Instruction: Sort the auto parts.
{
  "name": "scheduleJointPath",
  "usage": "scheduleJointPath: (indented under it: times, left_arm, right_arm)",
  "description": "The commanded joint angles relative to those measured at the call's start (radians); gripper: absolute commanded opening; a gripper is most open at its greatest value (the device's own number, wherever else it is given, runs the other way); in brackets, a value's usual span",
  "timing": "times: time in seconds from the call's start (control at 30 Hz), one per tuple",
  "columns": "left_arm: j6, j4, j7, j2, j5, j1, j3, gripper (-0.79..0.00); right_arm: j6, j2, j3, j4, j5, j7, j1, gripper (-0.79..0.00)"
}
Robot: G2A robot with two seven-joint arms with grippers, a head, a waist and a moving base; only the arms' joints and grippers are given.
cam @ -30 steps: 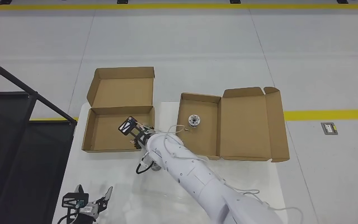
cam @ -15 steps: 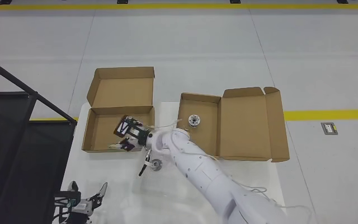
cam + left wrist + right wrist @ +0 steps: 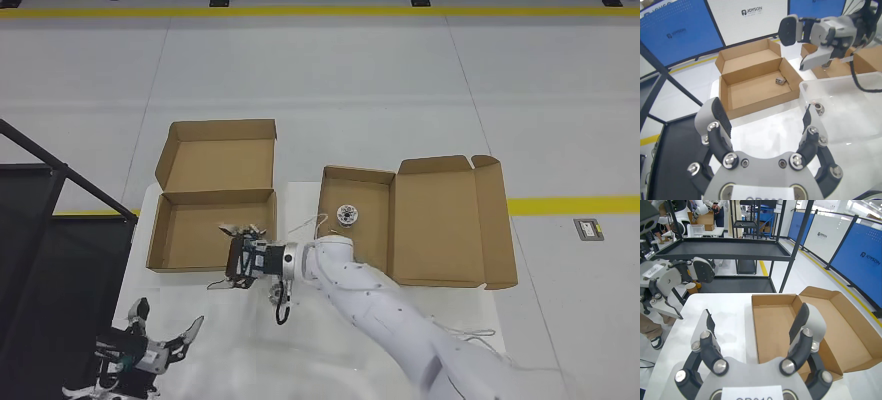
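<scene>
Right gripper [image 3: 756, 313]: spread, empty, cardboard box [image 3: 772, 323] just ahead.
Left gripper [image 3: 762, 106]: spread; clear bin [image 3: 848, 106] with metal bushing [image 3: 818, 108] just beside.

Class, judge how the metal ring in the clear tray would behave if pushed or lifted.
The metal ring looks solid: probably stiff and heavy for its size. Round and shiny, it may roll or slip on the smooth clear tray.

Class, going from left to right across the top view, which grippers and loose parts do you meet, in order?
left gripper → right gripper → metal bushing → round part, which lies in the right-hand cardboard box.
</scene>
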Motion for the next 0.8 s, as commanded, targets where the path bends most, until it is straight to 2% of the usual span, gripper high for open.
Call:
scheduleJointPath:
  times: [0.0, 0.17, 0.27, 0.3, 0.7, 0.77]
  left_arm:
    - [-0.018, -0.003, -0.016, 0.003, 0.029, -0.027, 0.006, 0.000]
    - [-0.056, 0.006, -0.034, 0.006, 0.058, -0.066, 0.024, 0.000]
    - [-0.090, 0.008, -0.041, 0.009, 0.071, -0.066, 0.023, 0.000]
    - [-0.109, 0.004, -0.044, 0.011, 0.076, -0.061, 0.014, 0.000]
    - [-0.109, 0.004, -0.044, 0.011, 0.076, -0.061, 0.014, 0.000]
    - [-0.109, 0.008, -0.052, 0.011, 0.077, -0.067, 0.021, 0.000]
  right_arm:
    - [0.040, 0.029, 0.007, -0.028, -0.033, -0.077, -0.023, 0.000]
    - [0.132, 0.109, 0.045, -0.121, -0.084, -0.180, -0.096, 0.000]
    - [0.161, 0.164, 0.084, -0.213, -0.108, -0.171, -0.148, 0.000]
    - [0.162, 0.171, 0.089, -0.223, -0.109, -0.162, -0.153, 0.000]
    - [0.162, 0.171, 0.089, -0.223, -0.109, -0.162, -0.153, 0.000]
    - [0.176, 0.172, 0.108, -0.228, -0.069, -0.165, -0.185, 0.000]
